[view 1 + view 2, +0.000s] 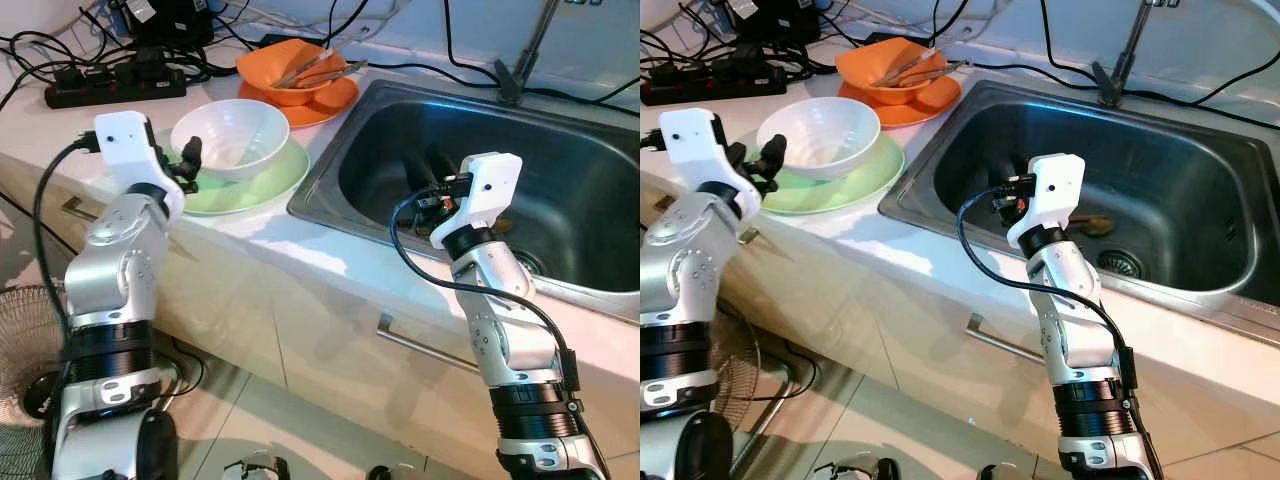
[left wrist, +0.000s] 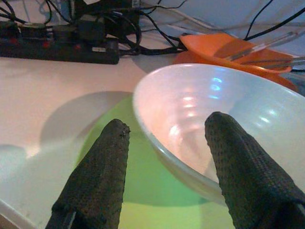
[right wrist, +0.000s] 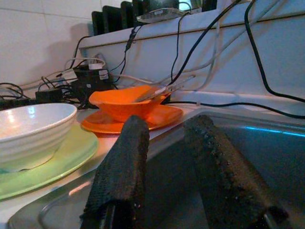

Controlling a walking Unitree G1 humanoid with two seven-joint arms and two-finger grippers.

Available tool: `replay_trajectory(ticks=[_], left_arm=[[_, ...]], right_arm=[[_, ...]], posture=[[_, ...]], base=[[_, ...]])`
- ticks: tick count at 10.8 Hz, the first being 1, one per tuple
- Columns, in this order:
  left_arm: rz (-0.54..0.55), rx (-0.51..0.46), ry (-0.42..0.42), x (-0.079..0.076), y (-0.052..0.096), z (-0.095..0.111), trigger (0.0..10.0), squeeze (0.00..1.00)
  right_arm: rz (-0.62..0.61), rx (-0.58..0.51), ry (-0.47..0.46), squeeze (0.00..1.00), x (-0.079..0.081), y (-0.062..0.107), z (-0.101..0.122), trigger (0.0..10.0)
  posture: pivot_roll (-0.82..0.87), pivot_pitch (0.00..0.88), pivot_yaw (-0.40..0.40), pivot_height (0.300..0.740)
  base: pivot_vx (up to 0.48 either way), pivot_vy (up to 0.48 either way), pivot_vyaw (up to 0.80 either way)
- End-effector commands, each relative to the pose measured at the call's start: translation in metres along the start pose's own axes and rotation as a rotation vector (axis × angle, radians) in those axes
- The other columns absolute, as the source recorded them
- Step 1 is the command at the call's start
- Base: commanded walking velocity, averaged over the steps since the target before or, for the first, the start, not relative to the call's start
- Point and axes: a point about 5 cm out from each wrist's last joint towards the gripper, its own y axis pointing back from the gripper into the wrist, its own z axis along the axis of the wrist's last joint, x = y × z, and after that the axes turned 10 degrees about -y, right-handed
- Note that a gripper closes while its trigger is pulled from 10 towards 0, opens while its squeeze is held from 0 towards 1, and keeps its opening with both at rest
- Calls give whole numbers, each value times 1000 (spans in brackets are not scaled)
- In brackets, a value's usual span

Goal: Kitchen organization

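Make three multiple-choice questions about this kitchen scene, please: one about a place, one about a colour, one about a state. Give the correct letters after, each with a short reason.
1. Where does the white bowl stand?
A. on the green plate
B. in the sink
C. on the floor

2. What colour is the bowl holding the tongs?
A. blue
B. orange
C. black

3. How are the left gripper's fingers?
A. shut on the tongs
B. shut with nothing between them
C. open astride the white bowl's rim

Answers:
1. A: the bowl sits on the green plate, on the counter beside the sink.
2. B: the tongs lie in the orange bowl, on an orange plate.
3. C: in the left wrist view, one finger is inside the rim, one outside.
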Motion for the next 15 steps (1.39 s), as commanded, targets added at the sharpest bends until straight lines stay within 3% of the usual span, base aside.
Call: replay_trajectory(ticks=[1,5,8,12,15], left_arm=[[-4,44,6,-4,-1,-7,10000,0],[12,64,75,-7,-3,-6,10000,0],[-14,-21,112,-14,-3,13,10000,0],[-12,0,143,-16,-3,11,10000,0],[-17,-56,163,-16,0,23,10000,0]], right_arm=[[-8,6,-4,0,0,-1,-1,10000],[-13,-1,-4,0,-2,-2,2,10000],[-12,-4,-4,0,-2,-3,3,10000],[-11,-1,0,0,-4,-3,3,10000],[-8,-2,-3,0,-4,-4,3,10000]], posture=[[35,52,18,740],[33,57,18,740],[37,58,15,740],[34,59,14,740],[40,60,11,740]], base=[[0,0,0],[0,0,0],[0,0,0],[0,0,0],[0,0,0]])
